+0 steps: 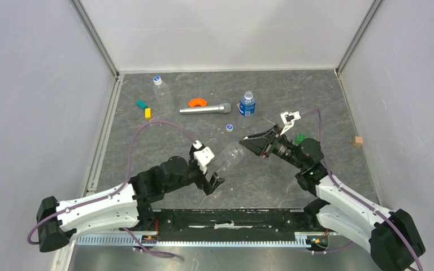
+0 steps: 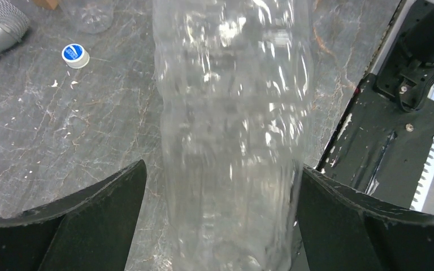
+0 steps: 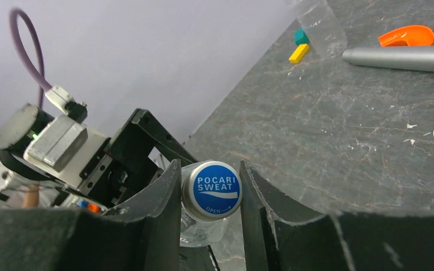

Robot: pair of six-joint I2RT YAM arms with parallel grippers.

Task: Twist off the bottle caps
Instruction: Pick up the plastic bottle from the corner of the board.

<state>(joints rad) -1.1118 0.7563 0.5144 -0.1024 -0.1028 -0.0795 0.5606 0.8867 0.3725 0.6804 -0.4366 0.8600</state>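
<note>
My left pincer (image 2: 221,169) stands wide open astride the bottle (image 2: 231,113). One finger is clear of the plastic; the other looks to be just against it, though through the glare I can't be sure. My right pincer (image 3: 210,169) is closed on the cap (image 3: 210,192), a finger pressed to each side of its rim, the blue top facing the wrist camera. The bottle is tilted between my two arms over the near middle of the bench (image 1: 339,113), cap end toward my right arm.

A loose cap (image 1: 229,127) lies blue side up just beyond the bottle. Farther back a labelled bottle (image 1: 247,104) stands uncapped. A silver cylinder (image 1: 205,108) lies to its left, with an orange piece (image 1: 197,102) just behind the cylinder. A far bottle (image 1: 161,93), capped, lies at the back left, with a green block (image 1: 142,104) and a yellow block (image 1: 147,113) near it. A wooden cube (image 1: 357,140) sits close to the right wall.

The bench is dark grey, veined like stone, with white flecks. Pale walls (image 1: 215,28) close it in on three sides, with metal strips at the back corners.
</note>
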